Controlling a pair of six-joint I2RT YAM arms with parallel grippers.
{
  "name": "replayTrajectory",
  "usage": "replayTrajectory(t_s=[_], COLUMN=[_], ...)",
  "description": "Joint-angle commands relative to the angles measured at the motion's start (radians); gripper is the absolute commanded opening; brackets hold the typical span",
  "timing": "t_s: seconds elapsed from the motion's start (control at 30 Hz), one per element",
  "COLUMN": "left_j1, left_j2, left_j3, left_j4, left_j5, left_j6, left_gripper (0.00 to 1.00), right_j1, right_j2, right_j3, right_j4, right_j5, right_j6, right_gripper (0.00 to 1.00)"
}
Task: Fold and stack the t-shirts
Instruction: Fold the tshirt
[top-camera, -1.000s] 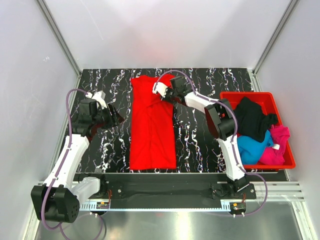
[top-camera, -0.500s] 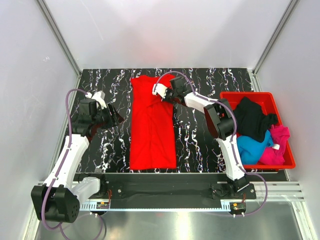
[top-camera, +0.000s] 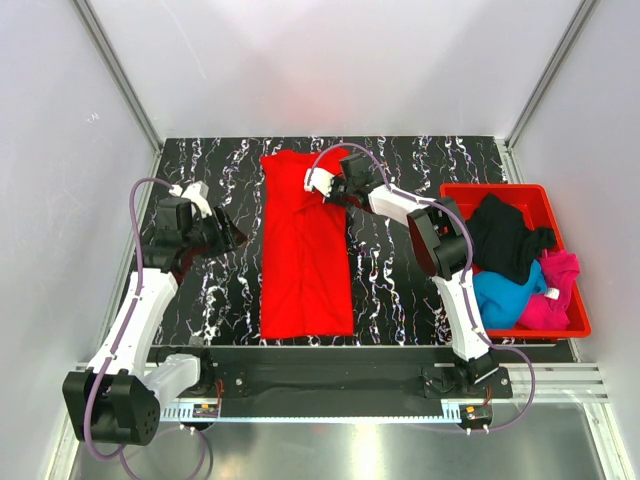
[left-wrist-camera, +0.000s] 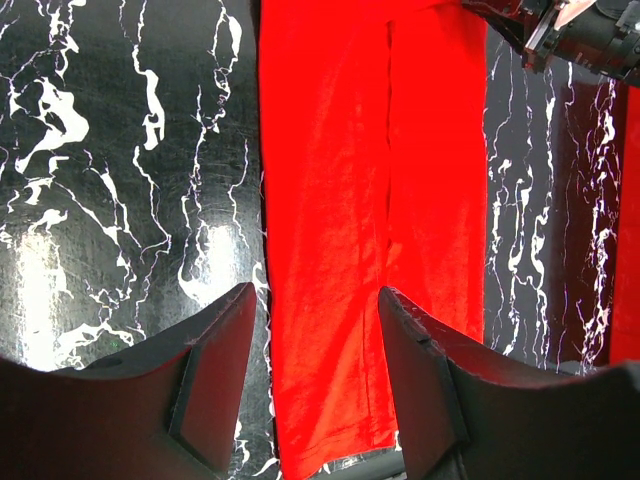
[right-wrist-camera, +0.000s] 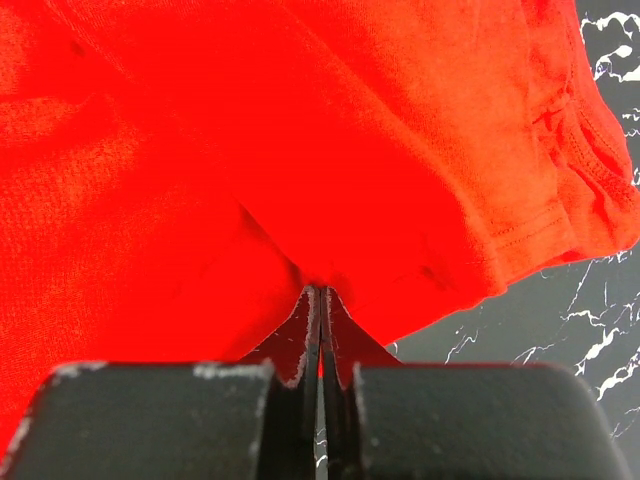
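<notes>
The bright red t-shirt (top-camera: 303, 245) lies in a long folded strip down the middle of the black marbled table; it also shows in the left wrist view (left-wrist-camera: 370, 200) and fills the right wrist view (right-wrist-camera: 300, 150). My right gripper (top-camera: 325, 186) is at the shirt's far right part, shut on a pinch of its cloth (right-wrist-camera: 318, 285). My left gripper (top-camera: 232, 234) is open and empty, held above the table left of the shirt, its fingers (left-wrist-camera: 215, 370) framing the shirt's near end. Black (top-camera: 505, 235), blue (top-camera: 500, 295) and magenta-pink (top-camera: 555, 290) t-shirts lie in the bin.
A rigid red plastic bin (top-camera: 565, 210) stands at the table's right edge. White walls enclose the table on three sides. The table (top-camera: 400, 270) shows bare marbled surface between shirt and bin, and left of the shirt.
My right gripper has stayed in place over the shirt's far part, still pinching it. The left arm has barely moved.
</notes>
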Motion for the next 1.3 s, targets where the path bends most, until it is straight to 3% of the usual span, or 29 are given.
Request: replayTrajectory(t_s=[0.0, 1.27], left_j1=[0.010, 0.021], left_j2=[-0.025, -0.023], left_j3=[-0.003, -0.009], left_j4=[0.065, 0.070], left_j5=[0.035, 0.050], left_j6=[-0.007, -0.010], left_gripper=[0.58, 0.58], right_j1=[-0.003, -0.001], right_j2=[-0.051, -0.161], right_j3=[0.048, -0.001], right_j4=[0.024, -0.002], right_j5=[0.006, -0.014], right_j6=[-0.013, 0.030], right_gripper=[0.00, 0.00])
